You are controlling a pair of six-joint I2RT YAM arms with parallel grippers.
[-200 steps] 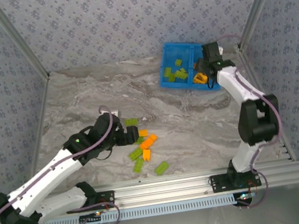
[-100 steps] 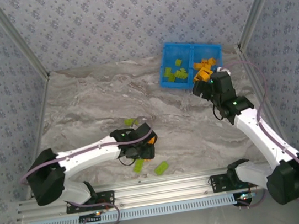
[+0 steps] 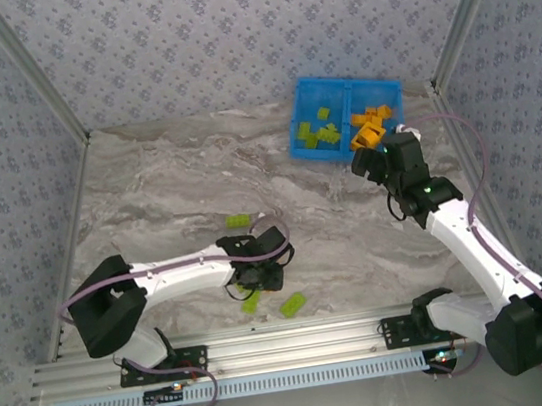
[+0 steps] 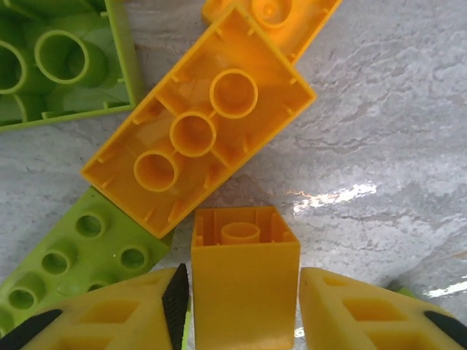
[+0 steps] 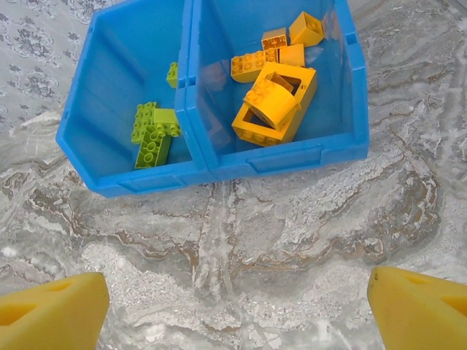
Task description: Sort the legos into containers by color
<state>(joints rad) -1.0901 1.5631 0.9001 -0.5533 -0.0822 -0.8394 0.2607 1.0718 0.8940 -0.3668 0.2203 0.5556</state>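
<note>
In the left wrist view a small orange brick (image 4: 244,284) lies on its side between my left gripper's (image 4: 244,321) fingers. The gripper is open, with thin gaps on both sides of the brick. Just beyond lie an upturned orange brick (image 4: 197,131) and two lime bricks (image 4: 58,58) (image 4: 80,255). From above, the left gripper (image 3: 260,270) is low over this pile. My right gripper (image 3: 371,161) hangs open and empty in front of the blue tray (image 3: 301,143). The tray's left compartment holds lime bricks (image 5: 149,135). Its right one holds orange bricks and the orange frame (image 5: 277,109).
Loose lime bricks lie on the marble table behind the left gripper (image 3: 238,222) and in front of it (image 3: 251,303) (image 3: 292,306). The tray stands at the back right, near the patterned wall. A metal rail (image 3: 301,345) runs along the near edge.
The left gripper swung in over the brick pile and came down around an orange brick. The right arm pulled back from the tray, leaving the orange frame in the right compartment.
</note>
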